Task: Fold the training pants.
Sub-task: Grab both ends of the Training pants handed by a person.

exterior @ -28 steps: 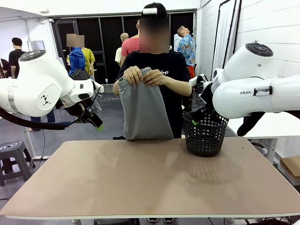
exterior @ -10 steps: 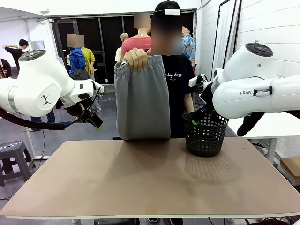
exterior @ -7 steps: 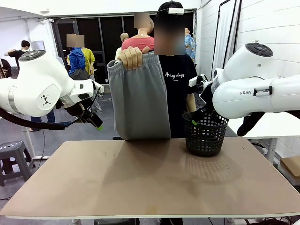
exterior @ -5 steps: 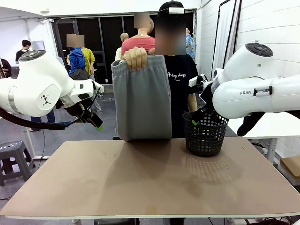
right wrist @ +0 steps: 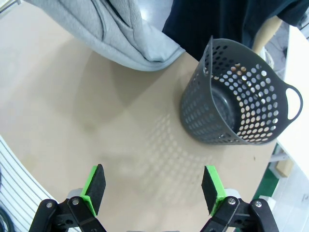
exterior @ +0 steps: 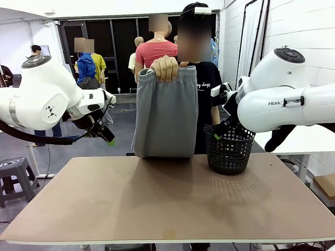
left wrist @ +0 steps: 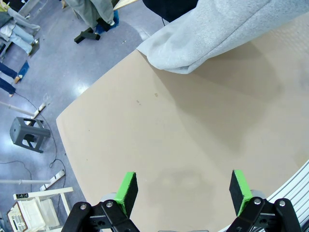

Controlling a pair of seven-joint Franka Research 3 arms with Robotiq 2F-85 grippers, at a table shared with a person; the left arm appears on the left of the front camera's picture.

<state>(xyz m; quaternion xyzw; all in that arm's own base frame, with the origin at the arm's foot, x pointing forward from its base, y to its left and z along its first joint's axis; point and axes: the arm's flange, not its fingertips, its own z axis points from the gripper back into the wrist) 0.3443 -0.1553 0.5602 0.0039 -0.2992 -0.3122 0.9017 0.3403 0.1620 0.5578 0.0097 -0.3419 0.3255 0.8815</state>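
You have no fold done yet: the training pants [exterior: 165, 112] hang from the person's hand [exterior: 166, 68] over the counter's [exterior: 167, 204] far edge; your left pincer [left wrist: 183, 187] and right pincer [right wrist: 153, 186] both stand open, empty.

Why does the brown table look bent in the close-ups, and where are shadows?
Left wrist view: wide-angle lens bows the edge of the brown table; soft shadow under the light grey fabric training pants. Right wrist view: the black perforated plastic basket throws a dotted shadow. Front view: table edges straight.
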